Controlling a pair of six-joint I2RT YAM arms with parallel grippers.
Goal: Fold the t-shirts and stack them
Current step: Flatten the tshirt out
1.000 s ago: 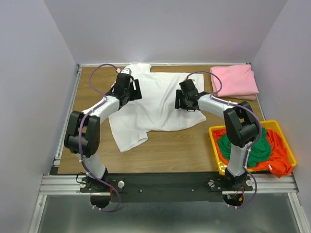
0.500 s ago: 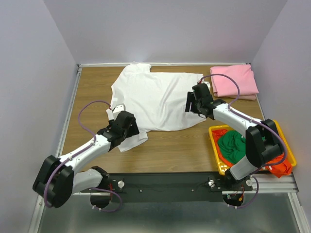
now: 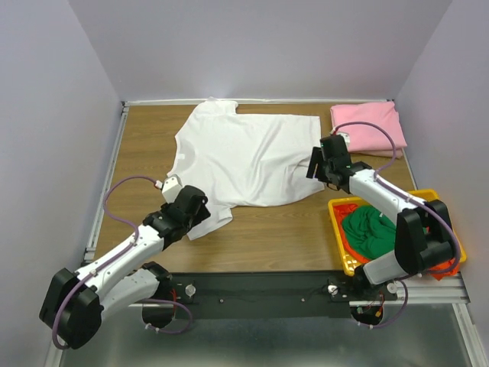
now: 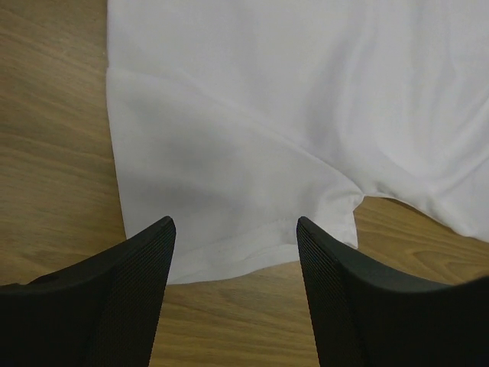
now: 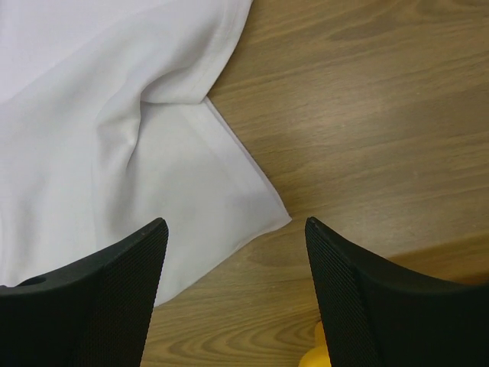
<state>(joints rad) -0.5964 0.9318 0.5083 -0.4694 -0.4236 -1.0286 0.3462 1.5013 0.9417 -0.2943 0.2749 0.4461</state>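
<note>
A white t-shirt point(image 3: 244, 157) lies spread on the wooden table, its collar toward the left. My left gripper point(image 3: 199, 208) hovers open over the shirt's near left sleeve. In the left wrist view the sleeve hem point(image 4: 229, 264) shows between the open left gripper's point(image 4: 234, 227) fingers. My right gripper point(image 3: 316, 163) is open at the shirt's right edge. The right wrist view has a pointed corner of the white t-shirt point(image 5: 252, 206) between the right gripper's point(image 5: 234, 227) fingers. A folded pink t-shirt point(image 3: 368, 128) rests at the back right. Green point(image 3: 374, 229) and orange point(image 3: 348, 208) shirts fill the basket.
A yellow plastic basket point(image 3: 435, 196) stands at the near right, partly under the right arm; its rim point(image 5: 317, 355) peeks into the right wrist view. A raised rail point(image 3: 107, 176) borders the table's left side, and walls close in on three sides.
The left arm has swung back from the shirt's collar to the near left sleeve, its jaws narrowing slightly. The right gripper has slid right to the shirt's right edge.
</note>
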